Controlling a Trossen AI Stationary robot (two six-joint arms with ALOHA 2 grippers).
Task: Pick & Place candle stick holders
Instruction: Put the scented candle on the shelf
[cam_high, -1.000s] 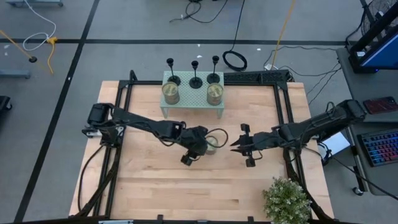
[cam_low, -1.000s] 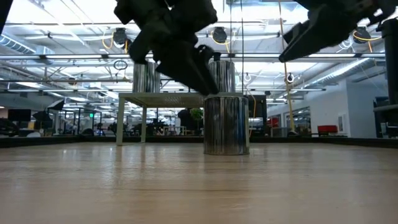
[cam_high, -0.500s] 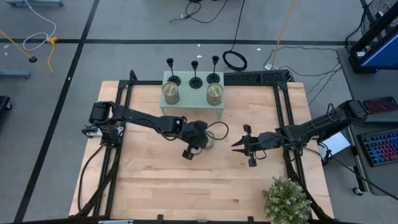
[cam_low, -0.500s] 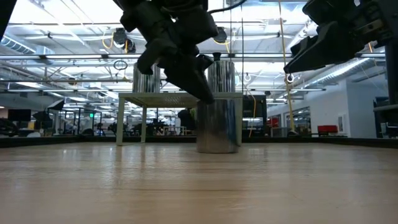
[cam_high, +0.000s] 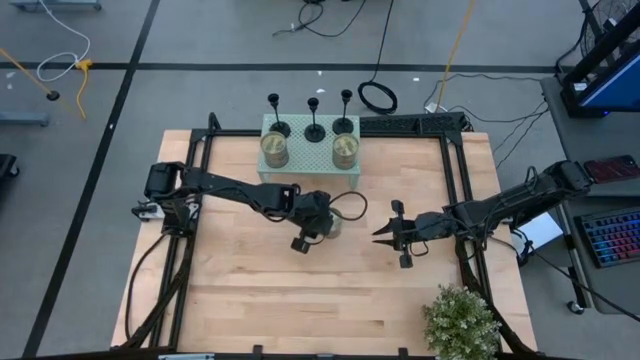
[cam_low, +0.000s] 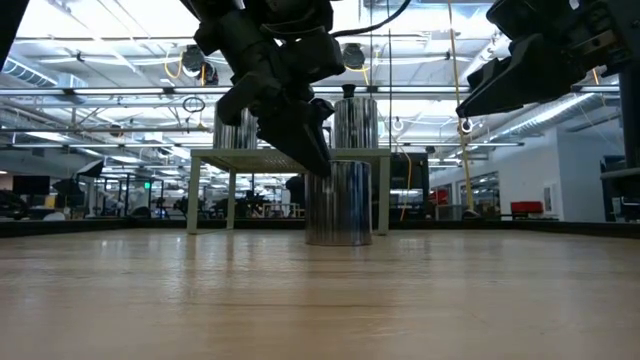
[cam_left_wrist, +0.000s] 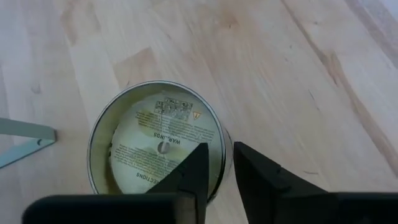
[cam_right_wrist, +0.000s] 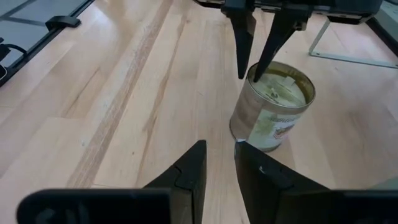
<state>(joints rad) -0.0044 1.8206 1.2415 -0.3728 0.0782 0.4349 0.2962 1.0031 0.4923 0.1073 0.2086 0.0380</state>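
Since the earlier frames, the tin (cam_low: 338, 203) on the surface (cam_high: 300, 300) has shifted toward my left side, and my left end effector (cam_high: 318, 226) has travelled with it; in the low view the tin stood further right a second ago. My left end effector is closing on the tin's rim, one finger (cam_left_wrist: 194, 171) inside the wall and the other outside, as both wrist views confirm. My right end effector (cam_high: 385, 232) hangs above the surface just beside the tin, fingers close together and holding nothing; it has drawn back slightly and has held that position over the last half second. The three candle stick holders (cam_high: 314, 120) stand upright and untouched along the far edge of the small stand (cam_high: 310, 162), behind two further tins (cam_high: 274, 150) resting on it. Assessment: the motion concerns a tin, not a holder, so no holder has been picked or placed. I judge the present step to be repositioning the tin, possibly as a receptacle. Risk noted: a rim grip on a thin wall may slip or tip the tin.
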